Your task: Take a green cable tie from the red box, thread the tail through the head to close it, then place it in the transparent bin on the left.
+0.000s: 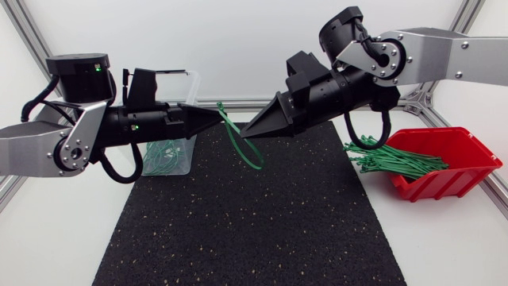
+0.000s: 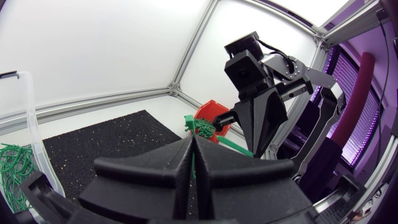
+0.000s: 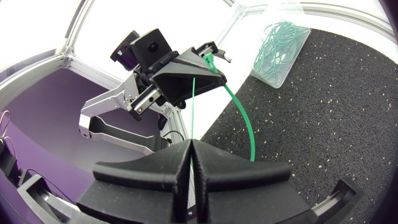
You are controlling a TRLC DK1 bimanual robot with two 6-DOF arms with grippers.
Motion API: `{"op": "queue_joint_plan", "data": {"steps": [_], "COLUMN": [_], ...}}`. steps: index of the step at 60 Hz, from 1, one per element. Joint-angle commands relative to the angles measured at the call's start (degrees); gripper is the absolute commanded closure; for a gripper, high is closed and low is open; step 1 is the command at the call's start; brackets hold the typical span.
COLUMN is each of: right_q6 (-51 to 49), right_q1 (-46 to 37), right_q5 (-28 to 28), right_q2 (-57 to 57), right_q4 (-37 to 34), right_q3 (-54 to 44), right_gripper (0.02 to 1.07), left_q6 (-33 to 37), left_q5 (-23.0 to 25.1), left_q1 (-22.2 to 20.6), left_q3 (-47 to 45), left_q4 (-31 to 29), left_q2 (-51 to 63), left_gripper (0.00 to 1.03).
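Observation:
A green cable tie [image 1: 240, 143] hangs bent in a loop above the black mat [image 1: 246, 222], held between both grippers. My left gripper [image 1: 213, 115] comes in from the left, shut on the tie's upper end. My right gripper [image 1: 248, 131] faces it tip to tip, shut on the strap a little lower. In the right wrist view the cable tie [image 3: 242, 121] curves from the left gripper [image 3: 208, 65] to my right gripper [image 3: 189, 144]. The red box [image 1: 444, 163] of green ties [image 1: 393, 159] sits at the right. The transparent bin [image 1: 190, 83] stands behind the left gripper, with closed ties [image 1: 163, 155] inside.
The aluminium frame rails [image 1: 24, 32] run around the white table. Several ties spill over the red box's left lip onto the table. The left arm's cable [image 1: 119, 171] hangs beside the bin.

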Motion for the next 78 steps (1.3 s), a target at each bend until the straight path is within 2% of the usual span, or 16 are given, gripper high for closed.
{"op": "queue_joint_plan", "data": {"steps": [1,37,78], "right_q6": [1.96,1.88,1.88], "right_q1": [-0.33,-1.38,-2.17], "right_q5": [-0.44,-1.94,-2.46], "right_q2": [1.23,2.19,1.49], "right_q4": [-0.46,-0.11,0.33], "right_q3": [1.38,0.76,0.67], "right_gripper": [1.02,1.02,1.02], "left_q6": [-1.00,1.64,3.31], "left_q5": [-0.41,-5.33,-6.91], "left_q1": [-0.50,-3.57,-5.07], "left_q3": [-1.82,-4.99,-5.60], "left_q4": [1.34,1.87,1.87], "left_q2": [-1.17,-5.65,-5.38], "left_gripper": [1.00,1.00,1.00]}}
